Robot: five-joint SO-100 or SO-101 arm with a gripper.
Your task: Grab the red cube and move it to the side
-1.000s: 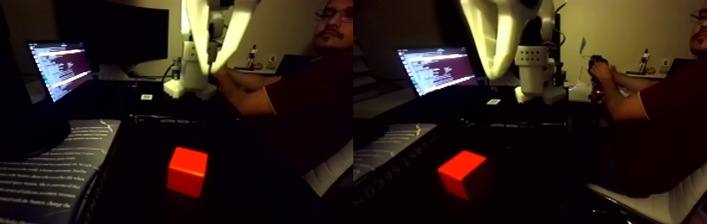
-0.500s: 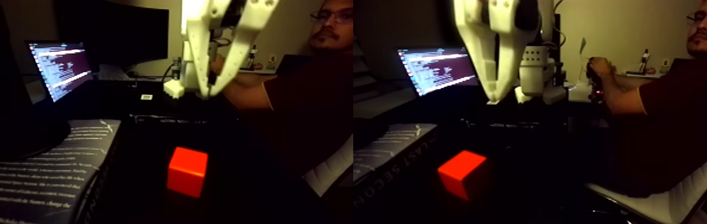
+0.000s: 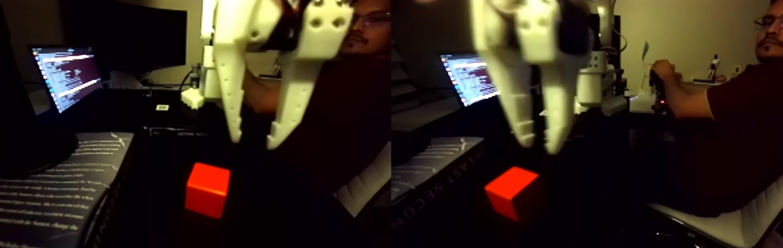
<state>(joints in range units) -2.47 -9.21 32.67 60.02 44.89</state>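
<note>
Red cube [image 3: 208, 190]: one, alone on dark tabletop, nothing touching it. One white gripper [image 3: 256, 141] above it, jaws apart. Printed sheet [image 3: 33, 191] left; laptop [image 3: 66, 76] and seated person [image 3: 749, 125] behind.

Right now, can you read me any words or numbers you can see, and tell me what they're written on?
"LAST SECON": white letters, upside down, on the edge of the dark book, cut off at the frame edge.
Book cover: rows of white print, too blurred to read.
Laptop screen: lines of text, too small to read.
Red cube: no writing.
White fingers: no writing.
</note>
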